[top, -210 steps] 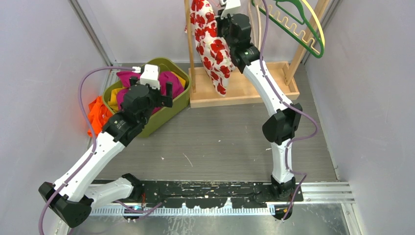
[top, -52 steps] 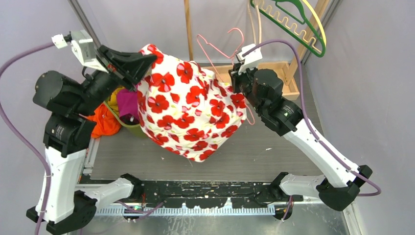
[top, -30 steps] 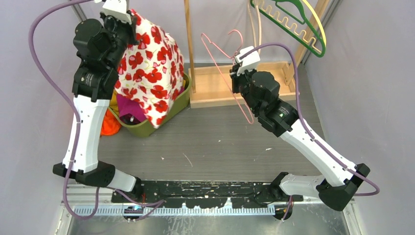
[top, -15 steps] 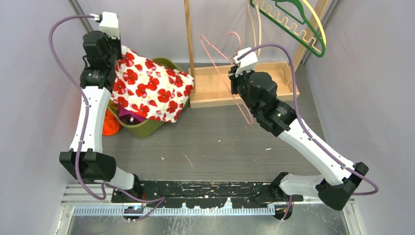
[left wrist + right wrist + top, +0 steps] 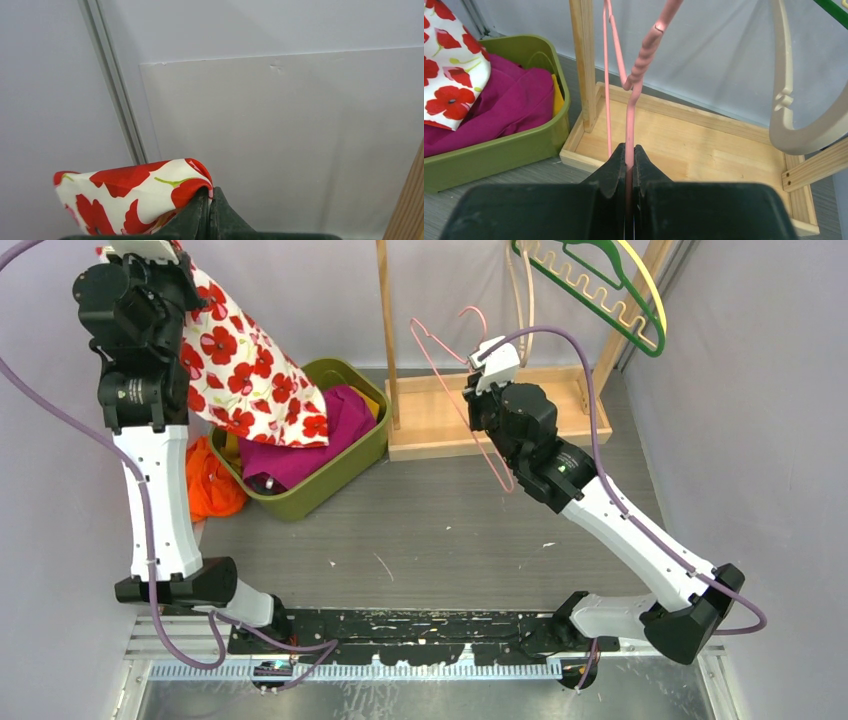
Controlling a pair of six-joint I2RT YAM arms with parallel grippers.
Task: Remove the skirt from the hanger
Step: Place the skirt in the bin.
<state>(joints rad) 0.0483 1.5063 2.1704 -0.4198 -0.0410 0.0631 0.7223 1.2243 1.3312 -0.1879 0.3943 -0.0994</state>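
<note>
The skirt (image 5: 245,370), white with red poppies, hangs from my left gripper (image 5: 178,262), raised high at the back left above the green bin (image 5: 345,468). In the left wrist view a fold of the skirt (image 5: 135,197) is pinched in my left gripper (image 5: 210,192). The skirt's lower edge rests on the clothes in the bin. The pink wire hanger (image 5: 455,390) is bare and held upright in front of the wooden rack by my right gripper (image 5: 478,408). In the right wrist view my right gripper (image 5: 629,150) is shut on the hanger (image 5: 630,100).
The green bin holds magenta cloth (image 5: 300,445) and a yellow piece; an orange garment (image 5: 205,485) lies left of it. A wooden rack with a tray base (image 5: 440,425) stands at the back, with green, yellow and beige hangers (image 5: 610,300) at the top right. Walls close both sides.
My left arm has taken the skirt off the hanger and lifted it up and to the left, above the bin. My right arm with the hanger has drawn back from the rack.
</note>
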